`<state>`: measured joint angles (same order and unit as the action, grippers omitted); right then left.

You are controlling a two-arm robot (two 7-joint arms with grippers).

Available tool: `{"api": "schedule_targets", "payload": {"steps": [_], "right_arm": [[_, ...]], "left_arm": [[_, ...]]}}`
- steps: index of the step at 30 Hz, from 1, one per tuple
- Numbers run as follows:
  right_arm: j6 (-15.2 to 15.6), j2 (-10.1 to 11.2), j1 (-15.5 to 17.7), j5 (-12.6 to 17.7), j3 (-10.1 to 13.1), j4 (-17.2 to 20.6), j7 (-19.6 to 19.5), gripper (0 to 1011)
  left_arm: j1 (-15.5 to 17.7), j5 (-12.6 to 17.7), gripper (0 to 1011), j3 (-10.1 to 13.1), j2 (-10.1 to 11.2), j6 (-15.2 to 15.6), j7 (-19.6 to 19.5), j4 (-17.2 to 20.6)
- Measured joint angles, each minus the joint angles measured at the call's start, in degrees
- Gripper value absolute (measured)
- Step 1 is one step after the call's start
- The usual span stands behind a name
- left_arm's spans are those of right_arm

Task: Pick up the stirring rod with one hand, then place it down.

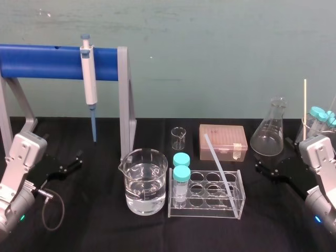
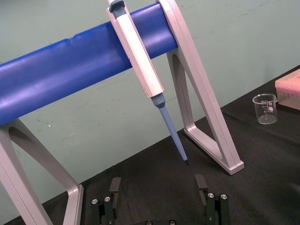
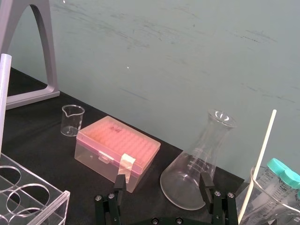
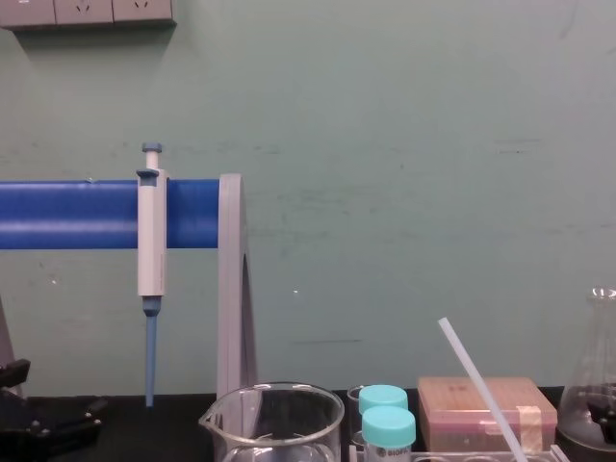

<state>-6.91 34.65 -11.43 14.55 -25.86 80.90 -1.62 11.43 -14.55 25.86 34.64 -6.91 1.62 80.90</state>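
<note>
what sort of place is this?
Likely a lab bench: a pipette hanging on a blue rack, a beaker of clear liquid, and the stirring rod leaning in a tube rack.

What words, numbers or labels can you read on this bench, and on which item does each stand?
No text reads clearly.
On the conical flask: white graduation print, too small to read.
On the small beaker: faint print, blurred.
On the front capped tube: dark lettering under the cap, unreadable.
On the left gripper and the right gripper, fingers open, idle at the sides: no lettering seen.
</note>
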Motion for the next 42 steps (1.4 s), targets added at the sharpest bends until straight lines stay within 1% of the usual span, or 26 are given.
{"api": "schedule_targets", "payload": {"steps": [42], "right_arm": [[0.0, 0.0, 0.0, 0.0, 0.0, 0.0, 0.0, 1003]], "left_arm": [[0.0, 0.0, 1000, 0.0, 0.0, 0.0, 0.0, 0.0]]}}
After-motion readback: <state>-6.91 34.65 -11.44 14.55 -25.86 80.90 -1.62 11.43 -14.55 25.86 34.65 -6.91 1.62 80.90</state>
